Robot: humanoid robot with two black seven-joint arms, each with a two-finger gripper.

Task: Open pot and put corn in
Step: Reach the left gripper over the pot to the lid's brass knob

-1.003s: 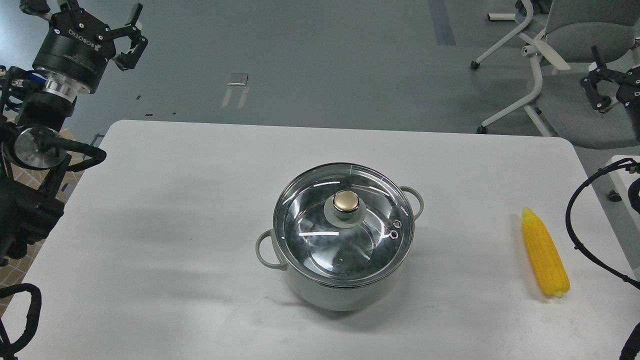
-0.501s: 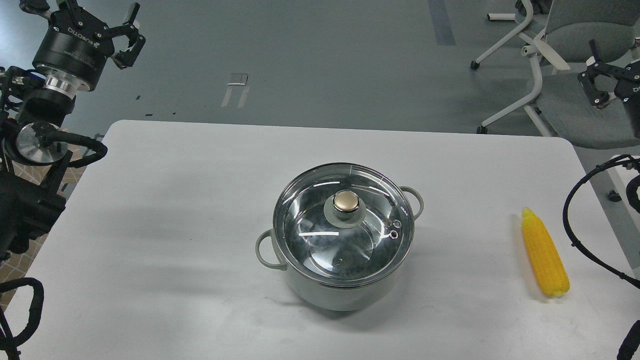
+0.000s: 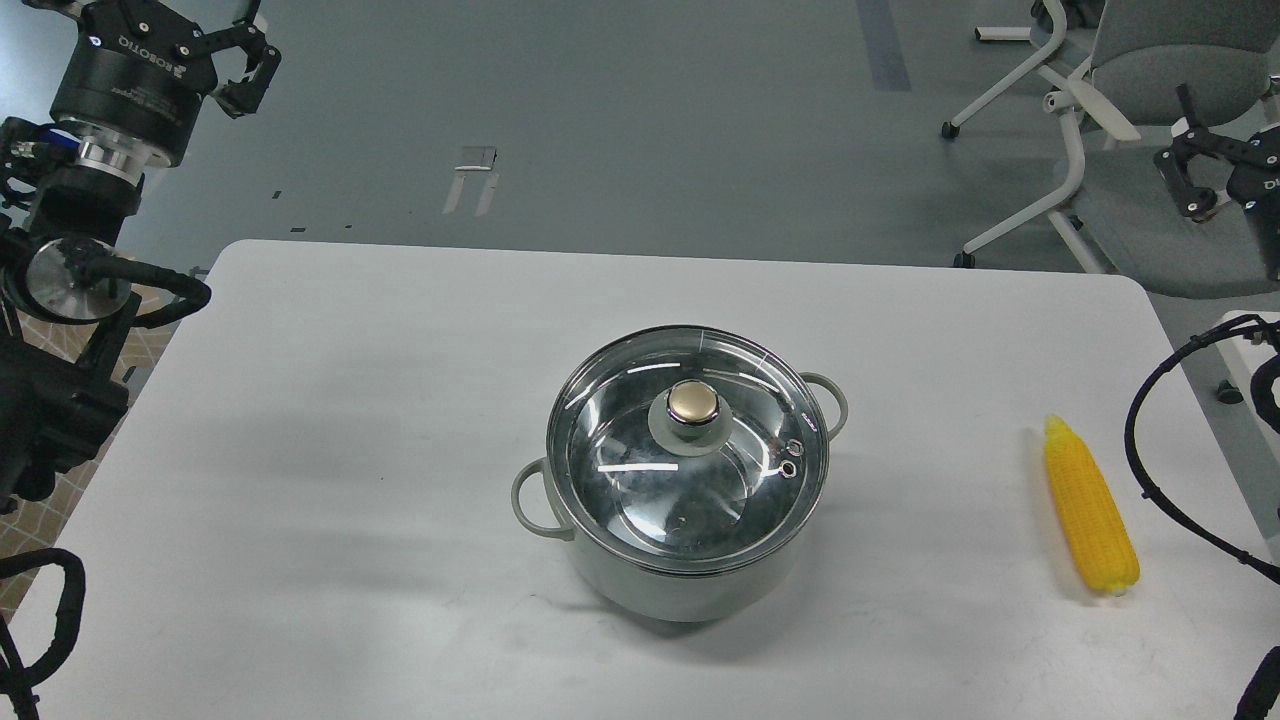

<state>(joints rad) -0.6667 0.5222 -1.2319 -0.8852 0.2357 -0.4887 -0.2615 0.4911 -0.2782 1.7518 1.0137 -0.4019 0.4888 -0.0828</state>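
The pale grey-green pot (image 3: 690, 592) stands at the middle of the white table (image 3: 350, 400). Its round glass lid (image 3: 640, 480) with the gold knob (image 3: 694, 402) sits on it. The yellow corn (image 3: 1090, 520) lies on the table near the right edge, pointed end away from me. My left gripper (image 3: 205, 20) is raised at the far top left, off the table and partly cut by the frame; its fingers are spread and empty. My right gripper (image 3: 1182, 160) hangs at the far right, beyond the table, open and empty.
An office chair (image 3: 1120, 120) stands on the grey floor behind the table's far right corner. Black cables (image 3: 1150, 470) loop along the right edge next to the corn. My left arm's thick links (image 3: 60, 290) stand by the table's left edge.
My left gripper has moved up and slightly left, now partly out of the frame. My right gripper has shifted slightly. The pot, lid and corn have not moved.
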